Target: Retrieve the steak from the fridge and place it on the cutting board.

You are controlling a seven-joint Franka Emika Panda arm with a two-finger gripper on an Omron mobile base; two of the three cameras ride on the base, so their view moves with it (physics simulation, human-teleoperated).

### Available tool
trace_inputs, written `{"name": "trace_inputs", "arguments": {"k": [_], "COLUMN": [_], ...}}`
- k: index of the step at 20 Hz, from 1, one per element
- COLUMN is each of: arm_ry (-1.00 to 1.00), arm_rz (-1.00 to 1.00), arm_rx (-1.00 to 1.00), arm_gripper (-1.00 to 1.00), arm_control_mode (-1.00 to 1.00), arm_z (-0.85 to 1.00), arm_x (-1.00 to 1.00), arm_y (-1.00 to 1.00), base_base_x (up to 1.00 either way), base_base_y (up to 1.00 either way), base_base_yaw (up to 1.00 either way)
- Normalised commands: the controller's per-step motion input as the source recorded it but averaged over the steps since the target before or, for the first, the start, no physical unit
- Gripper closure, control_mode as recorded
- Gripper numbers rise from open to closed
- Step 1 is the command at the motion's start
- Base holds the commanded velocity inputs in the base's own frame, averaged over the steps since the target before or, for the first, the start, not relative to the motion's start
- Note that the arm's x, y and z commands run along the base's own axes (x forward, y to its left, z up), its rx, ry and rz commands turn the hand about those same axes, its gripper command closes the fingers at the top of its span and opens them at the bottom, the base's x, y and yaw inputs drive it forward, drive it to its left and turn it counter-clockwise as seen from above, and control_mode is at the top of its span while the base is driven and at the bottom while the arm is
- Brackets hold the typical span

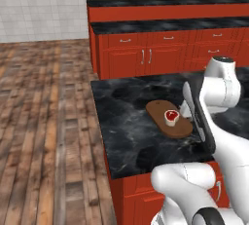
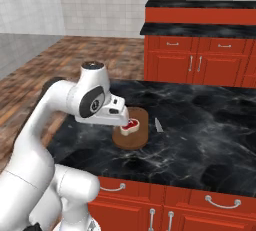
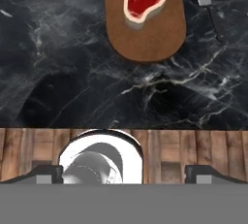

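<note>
The steak (image 1: pixel 171 116) (image 2: pixel 130 125) (image 3: pixel 144 0), a red chunk with a whitish fat rim, lies on the brown oval cutting board (image 1: pixel 181 129) (image 2: pixel 134 140) (image 3: pixel 145 41), on the black marble counter (image 1: pixel 126 121). My gripper (image 3: pixel 126 174) is open and holds nothing. It hangs above the counter's near edge, drawn back from the board's near end and apart from the steak. In the right base view the white hand sits just left of the steak and above it. The fridge is out of view.
A small silver knife (image 2: pixel 158 124) (image 3: pixel 206 0) lies on the counter just right of the board. Red cabinets (image 1: pixel 146 58) (image 2: pixel 200 65) with a dark top stand behind the counter. Wooden floor (image 1: pixel 44 121) spreads to the left.
</note>
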Motion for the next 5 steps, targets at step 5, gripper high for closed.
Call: {"name": "trace_inputs", "arguments": {"k": [5], "arm_ry": [0.0], "arm_rz": [0.0], "arm_rx": [0.0], "arm_gripper": [-1.0], "arm_control_mode": [-1.0], "arm_z": [0.5], "arm_x": [-0.21], "arm_y": [0.09], "base_base_x": [0.0], "base_base_y": [0.0], "base_base_yaw": [0.0]}}
